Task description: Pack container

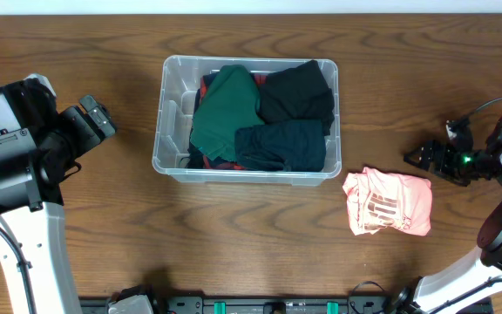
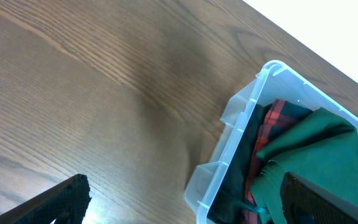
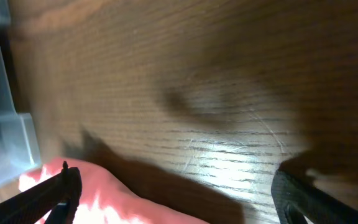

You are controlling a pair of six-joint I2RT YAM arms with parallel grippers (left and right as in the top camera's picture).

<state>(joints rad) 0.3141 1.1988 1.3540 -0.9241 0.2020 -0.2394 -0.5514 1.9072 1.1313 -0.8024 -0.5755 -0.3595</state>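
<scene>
The clear plastic container [image 1: 171,112] stands at the table's middle, holding a green garment [image 1: 225,109], a black garment [image 1: 296,92], a dark teal garment [image 1: 281,144] and red plaid cloth beneath. A folded pink shirt [image 1: 389,202] lies on the table to its right. My left gripper [image 1: 101,118] is open and empty, left of the container; the left wrist view shows the container's corner [image 2: 229,149] with green cloth [image 2: 309,149]. My right gripper [image 1: 418,156] is open and empty, right of the pink shirt, which shows at the bottom left of the right wrist view [image 3: 104,202].
The wooden table [image 1: 251,253] spreads all round the container. Cables run from the right arm at the far right [image 1: 482,109]. A dark rail with fittings lines the table's front edge [image 1: 268,305].
</scene>
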